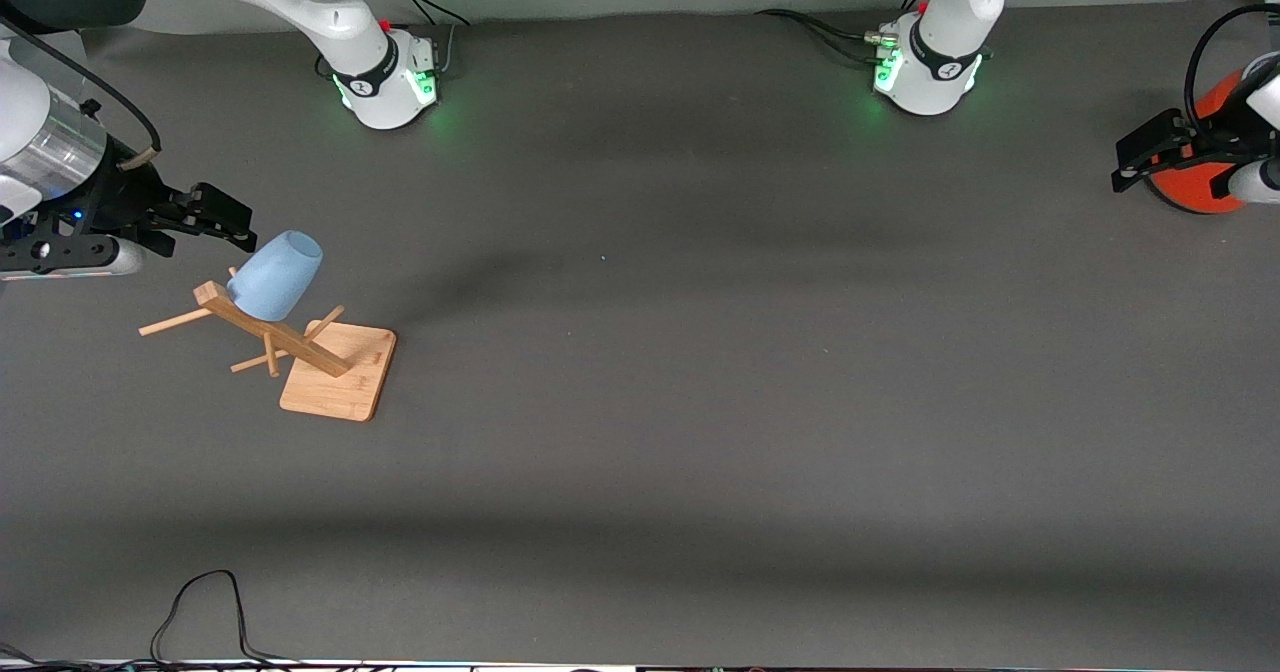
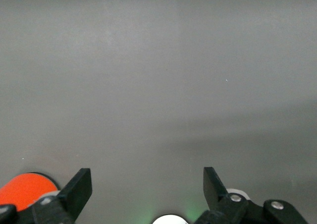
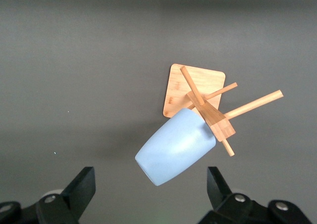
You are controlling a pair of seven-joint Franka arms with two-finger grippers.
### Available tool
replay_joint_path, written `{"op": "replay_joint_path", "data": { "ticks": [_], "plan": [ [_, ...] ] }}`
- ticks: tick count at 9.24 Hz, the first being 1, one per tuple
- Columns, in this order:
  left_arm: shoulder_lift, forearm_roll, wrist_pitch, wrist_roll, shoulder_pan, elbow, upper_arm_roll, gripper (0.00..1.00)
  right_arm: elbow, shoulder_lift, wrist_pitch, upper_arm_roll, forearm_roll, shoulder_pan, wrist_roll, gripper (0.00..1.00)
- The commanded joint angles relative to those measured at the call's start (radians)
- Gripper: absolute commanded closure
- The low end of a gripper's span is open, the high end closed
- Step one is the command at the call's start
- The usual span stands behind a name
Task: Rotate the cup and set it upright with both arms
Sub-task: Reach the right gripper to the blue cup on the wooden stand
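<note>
The light blue cup (image 1: 278,274) hangs tilted on a peg of the wooden rack (image 1: 335,372), toward the right arm's end of the table. Its mouth is at the rack's post and its closed base points up and away. My right gripper (image 1: 240,232) is open, well above the cup, touching nothing. In the right wrist view the cup (image 3: 176,145) and the rack (image 3: 198,87) lie ahead of the open right gripper (image 3: 150,184). My left gripper (image 1: 1130,157) is open and empty at the left arm's end of the table; it also shows open in the left wrist view (image 2: 147,184).
A large orange cylinder (image 1: 1190,187) stands right beside the left gripper and shows in the left wrist view (image 2: 25,187). The rack's pegs (image 1: 175,324) stick out sideways. A black cable (image 1: 200,607) loops at the table's near edge. The table (image 1: 700,352) is dark grey.
</note>
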Motion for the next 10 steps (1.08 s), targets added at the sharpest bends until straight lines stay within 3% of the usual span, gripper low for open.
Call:
{"op": "replay_joint_path", "data": {
  "ticks": [1, 4, 7, 10],
  "plan": [
    [0.002, 0.005, -0.006, 0.018, 0.001, 0.001, 0.002, 0.0, 0.003, -0.006, -0.004, 0.011, -0.017, -0.005, 0.024, 0.0],
    [0.002, 0.005, -0.006, 0.018, 0.001, -0.005, 0.002, 0.0, 0.003, 0.014, -0.001, 0.013, 0.043, -0.001, 0.026, 0.0],
    [0.003, 0.005, -0.004, 0.016, 0.001, -0.007, 0.002, 0.0, -0.055, 0.028, -0.015, 0.005, 0.048, 0.032, 0.165, 0.0],
    [0.006, 0.005, -0.004, 0.013, 0.001, -0.007, 0.002, 0.0, -0.126, 0.026, -0.018, -0.054, 0.104, 0.024, 0.349, 0.0]
  ]
}}
